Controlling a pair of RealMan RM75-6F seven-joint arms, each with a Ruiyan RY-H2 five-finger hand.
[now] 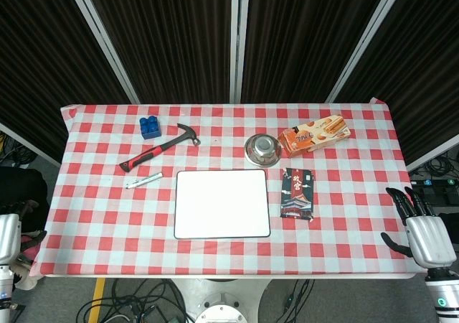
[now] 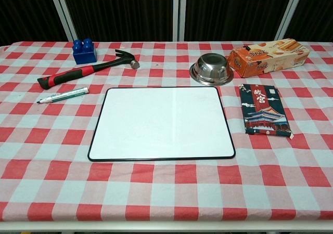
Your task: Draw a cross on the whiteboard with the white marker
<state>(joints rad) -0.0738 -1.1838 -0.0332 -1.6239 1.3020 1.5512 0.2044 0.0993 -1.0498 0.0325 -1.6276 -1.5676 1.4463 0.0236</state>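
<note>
1. A bench [image 2: 31,203] covered in a red and white checked cloth fills both views. Nothing on it is being held.
2. The whiteboard [image 2: 161,122] lies flat near the middle of the bench. Its surface is blank, so the cross is not yet drawn.
3. The white marker [image 2: 63,95] lies on its side just left of the whiteboard, apart from it, with its tip pointing left. A red-handled hammer [image 2: 83,72] lies just behind the marker, and a blue toy block [image 2: 84,51] sits behind that.
4. To the right of the whiteboard are a dark patterned packet [image 2: 264,109], an upturned steel bowl [image 2: 211,70] and an orange snack box [image 2: 269,56].
5. The right hand [image 1: 423,233] shows only in the head view, off the bench's right edge, holding nothing, its fingers [image 1: 407,202] spread apart. The left arm's wrist section shows at the lower left corner, but the left hand itself is only partly in sight.
6. Risks, as a judgement: the marker lies flat and thin, so fingers could roll it toward the hammer rather than lift it. The cap appears to be off, leaving the tip bare. The unfixed whiteboard may slide under pen pressure.
</note>
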